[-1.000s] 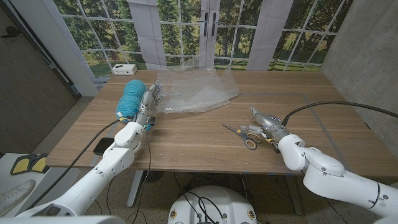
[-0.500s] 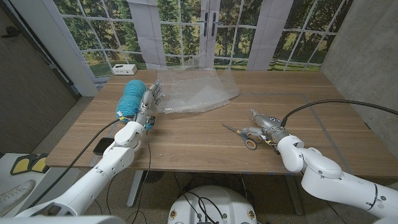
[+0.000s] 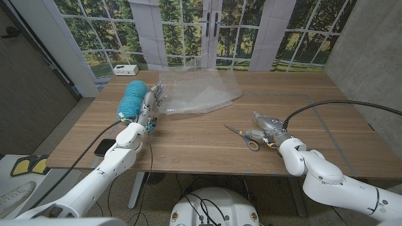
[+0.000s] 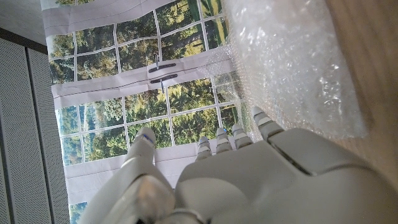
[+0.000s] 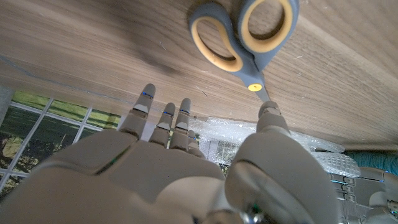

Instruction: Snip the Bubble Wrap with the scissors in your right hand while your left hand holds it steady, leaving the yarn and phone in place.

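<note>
Both hands held nothing: the right hand (image 3: 265,122), fingers spread beside the scissors (image 3: 245,134), should close through their handles; the left hand (image 3: 151,102) waited beside the Bubble Wrap (image 3: 198,91).

A wooden table (image 3: 188,141) stands before a wall of gridded windows (image 3: 113,31) showing sunlit trees, with a double door (image 3: 210,28) at centre. A dark panel (image 3: 28,94) lines one side, a grey wall (image 3: 370,50) the other.

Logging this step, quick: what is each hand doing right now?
Left hand: open, holding nothing, at the edge of the clear bubble wrap sheet.
Right hand: open, beside the grey-and-yellow-handled scissors, not gripping them.
</note>
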